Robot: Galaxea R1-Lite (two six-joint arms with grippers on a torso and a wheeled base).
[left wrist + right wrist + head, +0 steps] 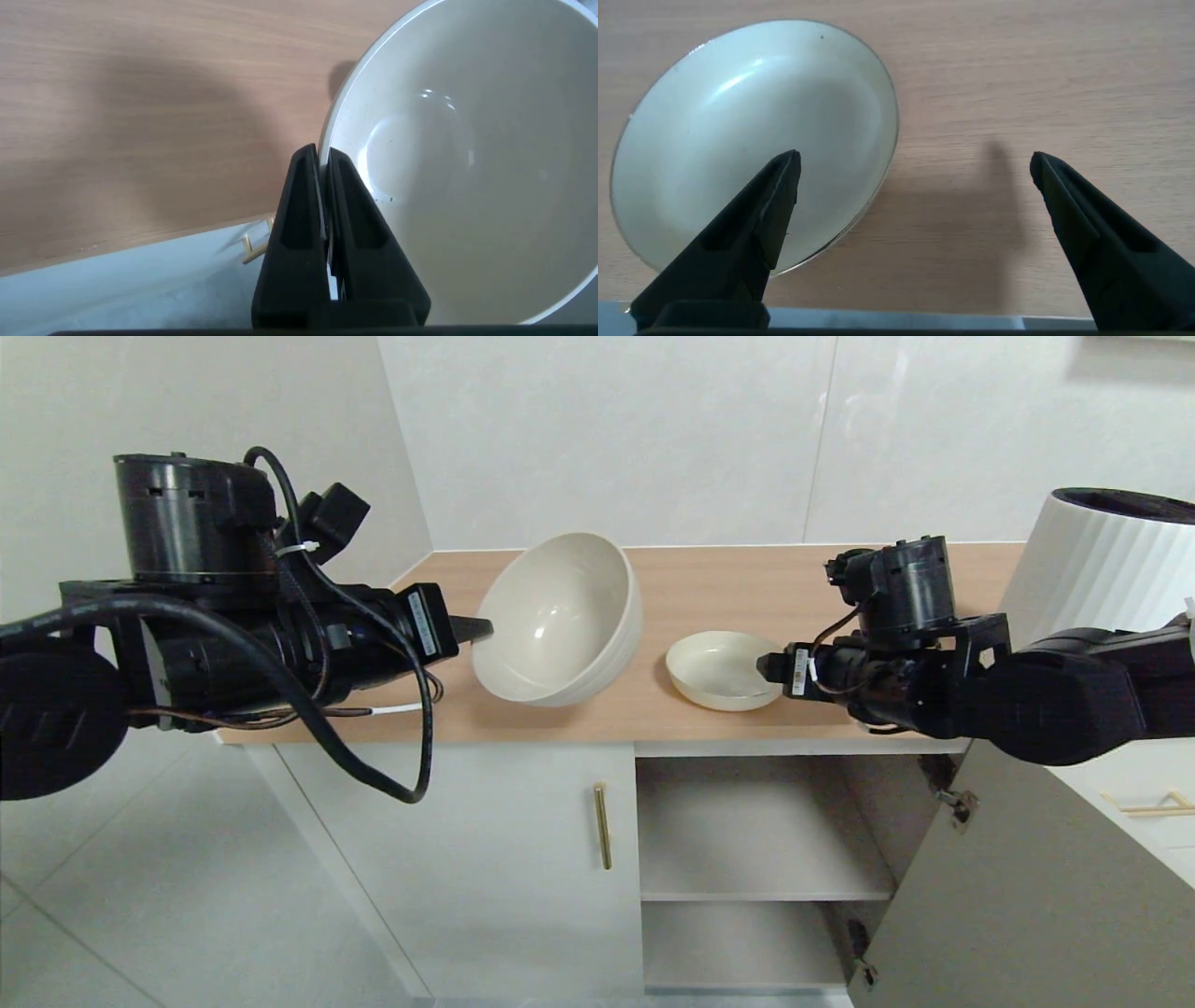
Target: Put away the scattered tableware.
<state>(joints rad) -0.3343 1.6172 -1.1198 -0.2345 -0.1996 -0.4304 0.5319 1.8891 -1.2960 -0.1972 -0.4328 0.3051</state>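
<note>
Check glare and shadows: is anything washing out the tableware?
Head view: even light, only a soft sheen inside the large bowl held by the left claw. Left wrist view: small glints in that bowl, a broad soft shadow on the wooden countertop. Right wrist view: a faint shadow beside the shallow dish, between the open right claw's fingers; nothing washed out.

Plain cream bowl (560,621) and plain cream dish (719,670). Light wood-grain tabletop (728,588). White cabinet door (467,859) with gold handle (604,826).
</note>
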